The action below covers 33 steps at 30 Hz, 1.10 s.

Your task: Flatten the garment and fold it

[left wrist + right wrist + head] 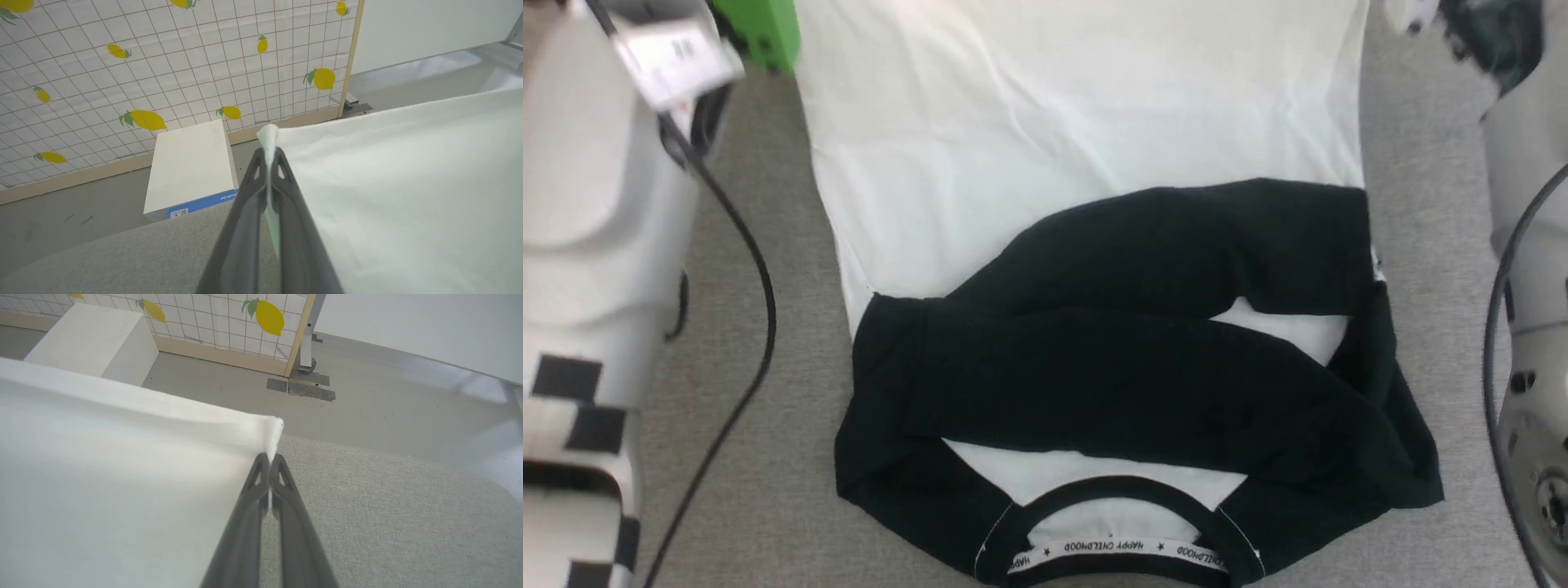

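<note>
Shirt (pixel 1078 147) hem held at both corners.
Left gripper (pixel 268 157) and right gripper (pixel 269 459) each pinched a corner; bare mat (pixel 388 506) lay outboard of each.

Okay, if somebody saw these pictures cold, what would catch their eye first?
The white T-shirt spread on the grey surface, with its black sleeves folded across its body just above the lettered neckband at the head view's bottom. Next, in the wrist views, the left gripper and right gripper are each shut on a white corner of the cloth. A lemon-print panel stands behind.
</note>
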Available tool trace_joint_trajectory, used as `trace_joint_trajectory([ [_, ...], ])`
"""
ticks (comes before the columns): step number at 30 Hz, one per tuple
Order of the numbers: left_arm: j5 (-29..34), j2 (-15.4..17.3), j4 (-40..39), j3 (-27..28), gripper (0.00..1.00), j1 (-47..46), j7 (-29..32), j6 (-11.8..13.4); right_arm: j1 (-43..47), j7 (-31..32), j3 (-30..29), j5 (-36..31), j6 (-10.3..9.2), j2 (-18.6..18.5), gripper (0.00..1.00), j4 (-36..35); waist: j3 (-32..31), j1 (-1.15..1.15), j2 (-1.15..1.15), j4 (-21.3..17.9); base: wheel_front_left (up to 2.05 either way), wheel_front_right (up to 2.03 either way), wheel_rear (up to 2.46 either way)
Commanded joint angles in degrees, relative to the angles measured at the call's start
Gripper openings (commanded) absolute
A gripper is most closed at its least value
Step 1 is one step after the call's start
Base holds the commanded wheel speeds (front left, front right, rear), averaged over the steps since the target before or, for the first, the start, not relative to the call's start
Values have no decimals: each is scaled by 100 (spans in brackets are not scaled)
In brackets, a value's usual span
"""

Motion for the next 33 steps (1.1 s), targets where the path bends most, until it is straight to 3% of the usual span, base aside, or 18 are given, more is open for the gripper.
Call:
trace_joint_trajectory([
  [1,-112,25,-19,0,0,211,-69,-60,191,-85,115,149,-11,-51,0,-35,-542,0,42,45,0,0,0],
  [7,-546,112,-634,-62,0,1306,-228,-265,1133,-169,875,1015,-11,-376,0,-683,-1176,0,42,148,0,0,0],
  [14,-919,390,-1833,-43,0,2818,-269,-196,2781,188,1252,1880,-11,-913,0,-2247,-1706,0,42,318,0,0,0],
  [18,-1182,555,-2582,12,0,3777,-197,-17,3864,537,1091,2120,-11,-1097,0,-3337,-1849,0,42,383,0,0,0],
  [24,-1491,668,-3374,-31,0,5071,-176,220,5339,1099,588,2208,-11,-1061,0,-4592,-1908,0,42,462,0,0,0],
  [33,-1776,476,-3272,-463,0,6016,-155,117,6648,1497,226,2132,-11,-803,0,-5086,-1942,0,42,542,0,0,0],
])
